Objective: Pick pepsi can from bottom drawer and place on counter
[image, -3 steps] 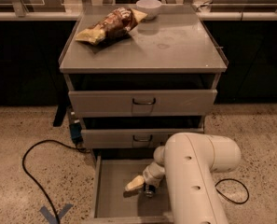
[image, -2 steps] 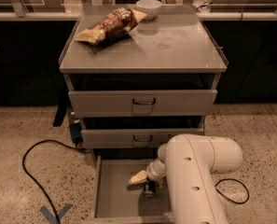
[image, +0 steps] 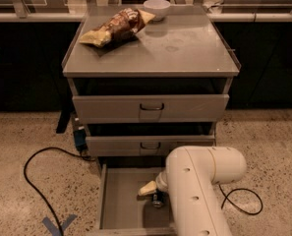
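My arm (image: 199,191) fills the near right of the view and reaches down into the bottom drawer (image: 120,208), which stands pulled out at floor level. My gripper (image: 152,192) sits low over the drawer floor, near the middle of its width and about midway between its front edge and its back. The pepsi can (image: 159,200) shows just under and beside it, a small dark shape with a silver end, touching or very nearly so. I have not closed on it yet; my gripper is still open, and my own arm hides the can's right side.

I judge the step in hand to be securing the can, so I want a firm hold across its body before I lift. The rise should go straight up until the can is above the drawer's low walls. The middle drawer front (image: 150,144) and the upper drawer front (image: 150,107) overhang the back of the drawer, so I should then draw back toward the drawer's front edge before climbing.

Farther on, the counter (image: 189,50) has bare room along its front edge and right side. The chip bag (image: 115,28) lies at its back left corner and the white bowl (image: 157,8) sits at the middle of its back edge, so the front right is my best landing spot.
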You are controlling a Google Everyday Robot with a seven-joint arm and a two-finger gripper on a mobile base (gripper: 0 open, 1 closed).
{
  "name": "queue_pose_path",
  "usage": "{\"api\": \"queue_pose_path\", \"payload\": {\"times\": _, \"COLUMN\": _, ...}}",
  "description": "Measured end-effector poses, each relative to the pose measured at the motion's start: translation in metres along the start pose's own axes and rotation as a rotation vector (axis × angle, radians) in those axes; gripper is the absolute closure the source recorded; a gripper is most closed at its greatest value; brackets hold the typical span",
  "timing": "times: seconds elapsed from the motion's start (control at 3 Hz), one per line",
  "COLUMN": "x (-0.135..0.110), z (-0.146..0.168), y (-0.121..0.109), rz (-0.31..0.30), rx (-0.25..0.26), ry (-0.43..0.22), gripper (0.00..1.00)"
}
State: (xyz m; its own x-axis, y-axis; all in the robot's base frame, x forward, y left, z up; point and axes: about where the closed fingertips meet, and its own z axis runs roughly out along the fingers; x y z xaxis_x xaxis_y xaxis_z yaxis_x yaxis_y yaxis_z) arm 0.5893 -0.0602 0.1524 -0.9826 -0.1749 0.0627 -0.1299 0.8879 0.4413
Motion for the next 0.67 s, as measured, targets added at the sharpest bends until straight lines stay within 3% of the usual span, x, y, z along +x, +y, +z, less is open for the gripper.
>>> {"api": "queue_pose_path", "payload": {"times": 0.33, "x": 0.016, "z": 0.0262, "y": 0.0025, "rz": -0.035, "rx": 0.041, "ry": 0.062, "gripper": 0.0}}
{"api": "queue_pose_path", "payload": {"times": 0.67, "x": 0.0164, "z": 0.0282, "y": 0.0041, "rz": -0.039, "rx": 0.042, "ry": 0.066, "gripper": 0.15}}
